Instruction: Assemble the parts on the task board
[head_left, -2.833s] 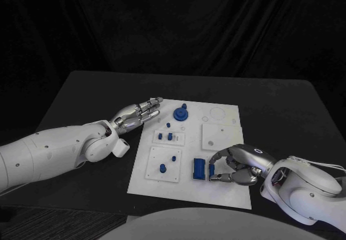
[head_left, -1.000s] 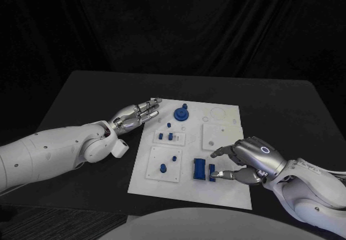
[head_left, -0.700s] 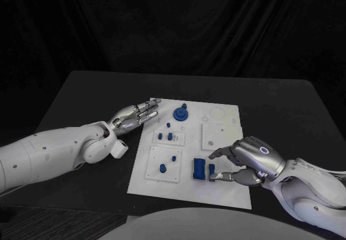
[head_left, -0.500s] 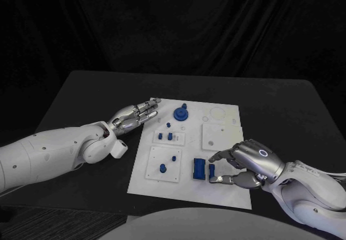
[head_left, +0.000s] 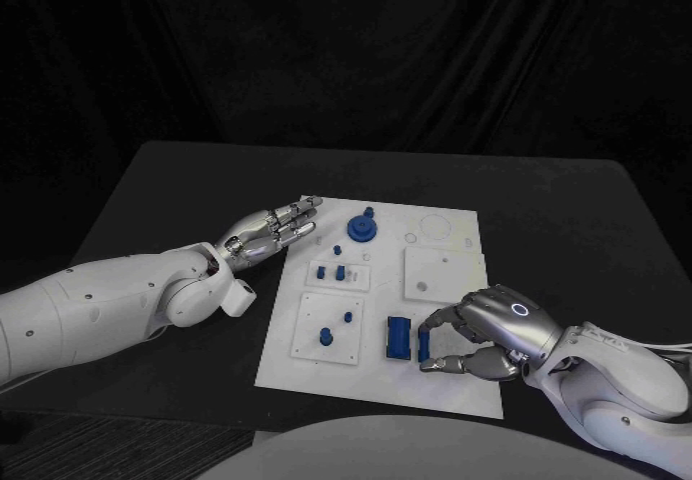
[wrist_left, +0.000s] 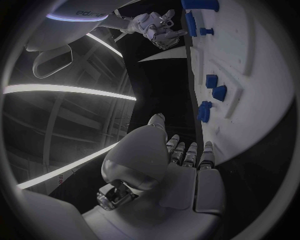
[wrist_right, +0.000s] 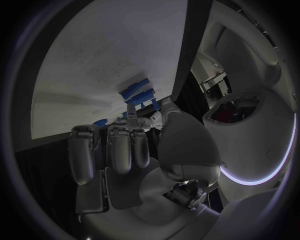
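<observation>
Left hand (head_left: 271, 232) lies just off the task board (head_left: 447, 385)'s left edge, near its far corner, palm up, fingers apart and straight, holding nothing; the left wrist view (wrist_left: 181, 165) shows the same, fingertips aimed at the board edge.

On the board, going right from that edge: small blue pegs (head_left: 339, 271) stand in the upper-left plate; below them a rounded blue part (head_left: 327, 336) sits on the lower-left plate. Far end of the board: round blue knob part (head_left: 362, 230). Right of the lower-left plate stands the upright blue block (head_left: 397, 338), with a thinner blue piece (head_left: 423, 342) just beside it on its right.

Right hand (head_left: 483, 335) is over the board's near-right area, fingers curled toward the thin piece, thumb tip at its near end and index fingertip at its far end. Whether it's actually pinched: can't tell, contact is hidden in the head view and blurred in the right wrist view (wrist_right: 140, 150).

Handling, as a judgement: parts look like rigid moulded plastic, light, smooth, prob. a bit slippery. Thin piece would tip easily; best taken across its two flat faces, low and centred, thumb vs. fingertip, light squeeze. Board itself looks light, could slide if pushed sideways.
</observation>
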